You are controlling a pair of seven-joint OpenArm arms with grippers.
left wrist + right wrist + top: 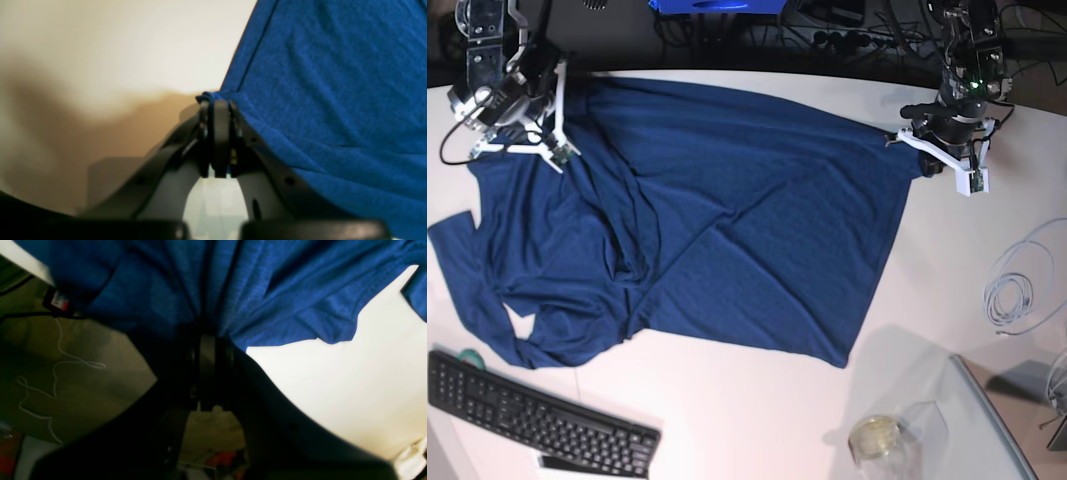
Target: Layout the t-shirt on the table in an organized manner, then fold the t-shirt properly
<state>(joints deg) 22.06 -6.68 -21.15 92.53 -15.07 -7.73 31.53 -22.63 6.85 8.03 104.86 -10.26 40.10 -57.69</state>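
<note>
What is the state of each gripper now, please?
Left gripper: closed on a corner of the t-shirt.
Right gripper: closed on bunched cloth of the t-shirt.

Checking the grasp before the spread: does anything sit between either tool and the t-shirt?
No. The left tool and right tool are both shut directly on the t-shirt, with nothing visible between.

A: What hems in the right gripper [555,152]?
B: T-shirt [727,230] folds on one side; bare table and the table edge on the others.
A: And beside the left gripper [914,135]?
B: Bare table [947,260]; the cable coil [1017,285] lies well apart.
</note>
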